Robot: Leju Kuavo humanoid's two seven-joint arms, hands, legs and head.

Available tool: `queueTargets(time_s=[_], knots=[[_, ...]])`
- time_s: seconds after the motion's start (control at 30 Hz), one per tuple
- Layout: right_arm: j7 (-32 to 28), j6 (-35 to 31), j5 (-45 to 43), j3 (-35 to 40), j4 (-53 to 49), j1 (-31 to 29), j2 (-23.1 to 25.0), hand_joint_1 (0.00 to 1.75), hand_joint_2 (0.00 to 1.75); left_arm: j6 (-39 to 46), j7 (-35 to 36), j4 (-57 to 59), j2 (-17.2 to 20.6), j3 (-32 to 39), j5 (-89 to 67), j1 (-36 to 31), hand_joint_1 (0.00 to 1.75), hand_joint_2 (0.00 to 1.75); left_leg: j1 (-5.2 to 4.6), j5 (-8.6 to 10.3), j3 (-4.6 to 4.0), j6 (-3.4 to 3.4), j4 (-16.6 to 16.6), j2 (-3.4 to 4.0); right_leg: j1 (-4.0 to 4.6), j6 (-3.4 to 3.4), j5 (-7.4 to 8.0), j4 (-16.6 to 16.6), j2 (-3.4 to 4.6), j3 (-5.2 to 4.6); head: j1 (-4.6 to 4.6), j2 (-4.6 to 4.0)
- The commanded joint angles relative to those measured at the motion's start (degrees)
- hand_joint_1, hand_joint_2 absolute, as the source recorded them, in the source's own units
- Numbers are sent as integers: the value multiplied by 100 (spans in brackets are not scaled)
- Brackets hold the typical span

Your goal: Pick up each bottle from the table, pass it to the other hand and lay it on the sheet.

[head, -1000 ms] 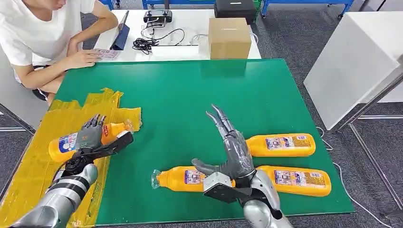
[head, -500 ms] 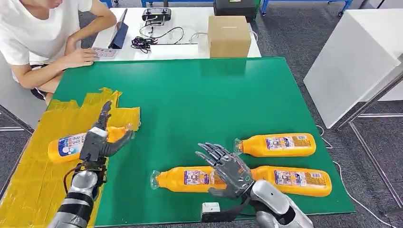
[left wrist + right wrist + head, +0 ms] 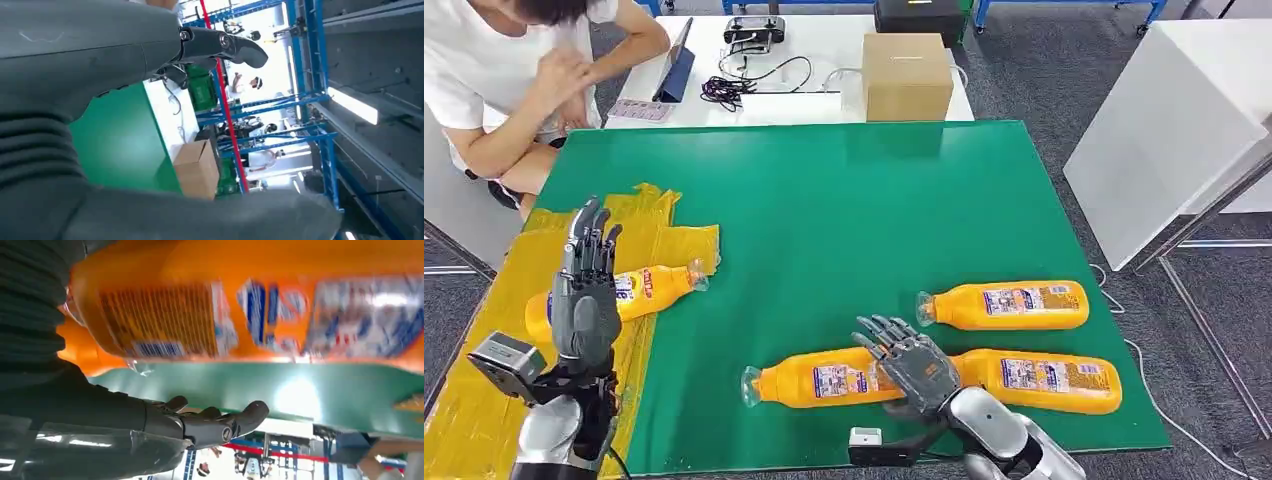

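Green matting covers the table (image 3: pixel 824 200) I am working over, with grey carpet around it and blue racking at the far end of the room. Left of my left hand (image 3: pixel 584 300) and under it, the crumpled yellow sheet (image 3: pixel 484 330) drapes the table's corner. One bottle (image 3: pixel 639 290) lies on that sheet just behind the raised left hand, cap pointing toward the middle of the table. I see that hand upright, fingers spread and straight, holding nothing. My right hand (image 3: pixel 911 365) hangs low over the near bottle (image 3: pixel 814 380), fingers apart and curved above its body; I cannot tell whether they touch it. Right of that hand, almost end to end with the near bottle, lies another bottle (image 3: pixel 1049 380), and beyond the hand a fourth bottle (image 3: pixel 1009 305) lies on its side. Far beyond both hands, a cardboard box (image 3: pixel 906 78) stands on a white table (image 3: pixel 824 105) with cables (image 3: pixel 734 90) and a tablet (image 3: pixel 676 70). A person (image 3: pixel 514 80) sits beyond my left hand, at the table's far corner.
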Motion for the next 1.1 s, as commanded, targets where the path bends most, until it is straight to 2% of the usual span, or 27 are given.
queueTargets(time_s=[0.03, 0.07, 0.1, 0.13, 0.17, 0.23, 0.27, 0.33, 0.47, 0.57, 0.9, 1.03, 1.07, 1.1], knots=[[324, 273, 118, 298, 1442, -717, 368, 14, 175, -116, 10, -151, -163, -322, 62, 35, 0, 0, 4, -10, 30, -4, -6, 21, 4, 3, -1, -14, 17, 29, 2, 0], [367, 342, 115, 338, 1687, -827, 425, 45, 175, -158, 2, -201, -174, -414, 91, 36, 0, 0, 2, -7, 25, -4, -7, 18, 2, 2, 0, -13, 15, 24, 0, 0], [377, 426, 66, 375, 1991, -960, 505, 157, 175, -225, -10, -256, -176, -532, 147, 22, 0, 0, 1, -4, 18, -3, -6, 15, 1, 1, 2, -11, 12, 16, 0, 0], [380, 508, -23, 356, 2234, -1033, 595, 171, 175, -293, 5, -275, -169, -644, 185, -3, 0, 0, 2, -8, 28, -5, -7, 20, 2, 2, 0, -13, 15, 26, 2, 0], [373, 559, -95, 360, 2463, -1113, 660, 173, 175, -319, 6, -298, -162, -740, 188, -25, 0, 0, 3, -4, 18, -4, -3, 13, 3, 1, 2, -10, 10, 17, 0, 0], [475, 607, -130, 359, 3130, -1344, 855, 159, 175, -372, 15, -355, -163, -971, 207, -92, 0, 0, 3, -6, 28, -6, -7, 15, 4, 1, 1, -14, 11, 27, 2, 0], [531, 610, -75, 384, 3400, -1451, 933, 166, 175, -401, 18, -405, -160, -1043, 245, -97, 0, 0, 6, -3, 24, -5, -5, 13, 6, 1, 4, -14, 9, 23, 2, 0], [512, 516, -83, 339, 3738, -1556, 1061, 169, 175, -425, 33, -462, -150, -1152, 274, -117, 0, 0, 7, -2, 33, -6, -6, 17, 6, 0, 5, -15, 12, 27, 0, 0], [455, 500, -202, 230, 3828, -1564, 1121, 175, 175, -438, 32, -473, -120, -1201, 281, -131, 0, 0, 7, 3, 66, -6, -11, 15, 5, 0, 5, -18, 0, 54, 0, 0], [383, 391, -312, 76, 4011, -1621, 1211, 175, 175, -425, 16, -477, -108, -1312, 257, -155, 0, 0, 10, -4, 86, -13, -8, 12, 6, -5, 1, -15, -2, 27, 0, 0], [369, 321, -313, 30, 4049, -1629, 1244, 175, 175, -410, 11, -476, -105, -1331, 252, -155, 0, 0, 10, -3, 86, -13, -9, 12, 7, -5, 1, -16, -3, 27, 0, 0], [326, -290, -535, -546, 3624, -1440, 1453, 175, 175, -406, 15, -499, -126, -1319, 264, -99, 0, 0, 10, -6, 93, -15, -11, 19, 6, -15, -2, -18, 4, 22, 2, 0], [-165, -1244, -1290, -1658, 2286, -800, 1863, 175, 175, -234, 35, -584, -136, -1382, 79, 12, 0, 0, 9, -12, 102, -15, -8, 25, 6, -18, -5, -12, 8, 26, 0, 0], [-165, -1244, -1290, -1658, 2286, -800, 1863, 175, 175, -234, 35, -584, -136, -1382, 79, 12, 0, 0, 11, -7, 97, -16, -12, 23, 7, -17, -1, -17, 6, 22, 2, 0]])
